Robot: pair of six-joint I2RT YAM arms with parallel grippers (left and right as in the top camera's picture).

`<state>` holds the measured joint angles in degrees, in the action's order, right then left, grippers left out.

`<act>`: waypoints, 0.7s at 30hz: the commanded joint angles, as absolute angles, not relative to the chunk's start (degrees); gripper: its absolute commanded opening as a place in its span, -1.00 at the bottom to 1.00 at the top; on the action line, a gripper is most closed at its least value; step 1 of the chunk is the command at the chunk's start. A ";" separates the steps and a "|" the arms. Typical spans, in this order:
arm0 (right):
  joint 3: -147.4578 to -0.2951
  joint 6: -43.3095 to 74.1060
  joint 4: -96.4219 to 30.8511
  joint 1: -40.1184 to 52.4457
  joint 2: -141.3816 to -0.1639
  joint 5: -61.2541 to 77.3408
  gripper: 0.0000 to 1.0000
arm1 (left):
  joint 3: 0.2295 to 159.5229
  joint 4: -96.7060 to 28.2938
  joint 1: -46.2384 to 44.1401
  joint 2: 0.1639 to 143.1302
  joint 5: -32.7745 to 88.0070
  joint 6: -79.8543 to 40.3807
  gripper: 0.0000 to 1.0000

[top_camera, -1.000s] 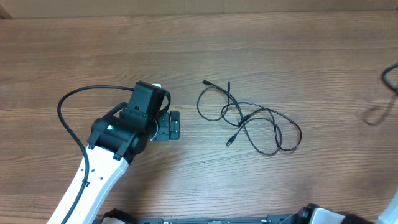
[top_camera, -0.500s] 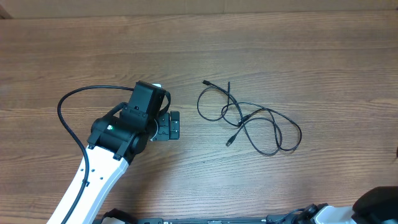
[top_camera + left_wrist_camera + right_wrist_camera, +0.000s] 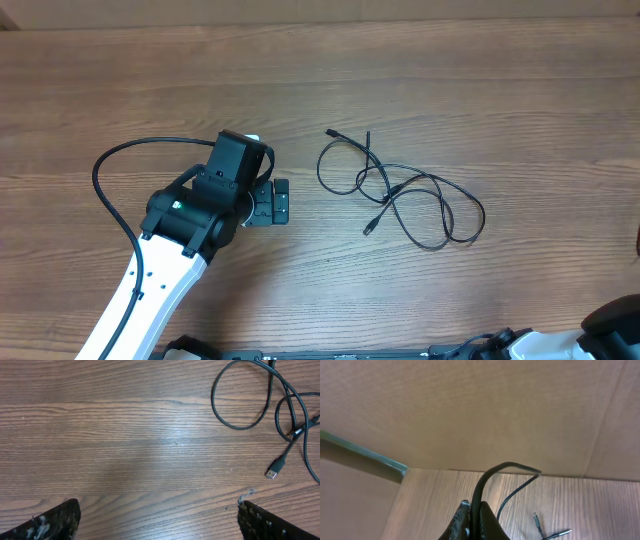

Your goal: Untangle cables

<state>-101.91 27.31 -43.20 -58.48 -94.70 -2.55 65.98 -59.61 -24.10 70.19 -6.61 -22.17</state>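
Cables (image 3: 272, 472) partly beyond left wrist frame edge

Thin black cables (image 3: 390, 190) lie tangled in loose overlapping loops on the table (image 3: 500, 80).

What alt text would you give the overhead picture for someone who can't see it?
A loose tangle of thin black cables lies on a wooden table. Beside it, the robot's left arm points its open end effector toward the tangle without touching it.
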 commanded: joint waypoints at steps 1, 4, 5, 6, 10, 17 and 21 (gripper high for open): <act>-101.84 28.73 -43.38 -58.57 -94.65 -1.76 -0.93 | 66.15 -59.57 -23.75 69.87 -6.39 -22.74 1.00; -101.84 28.73 -43.59 -58.57 -94.65 -1.76 -0.80 | 66.15 -59.57 -23.75 69.87 -6.39 -22.74 0.99; -101.84 28.73 -43.72 -58.57 -94.65 -1.76 -0.49 | 66.15 -59.57 -23.75 69.87 -6.37 -22.74 0.99; -101.84 28.73 -43.92 -58.57 -94.65 -1.76 -0.34 | 66.15 -59.55 -23.75 69.87 -6.37 -22.74 1.00; -101.84 28.73 -43.90 -58.57 -94.65 -1.39 0.63 | 66.15 -59.57 -23.75 69.87 -6.39 -22.74 0.99; -101.84 28.73 -43.86 -58.57 -94.65 4.36 1.00 | 66.15 -59.57 -23.75 69.89 -6.37 -22.74 0.99; -101.84 28.71 -43.62 -58.50 -94.65 13.02 1.00 | 66.15 -59.55 -23.75 69.97 -6.39 -22.74 1.00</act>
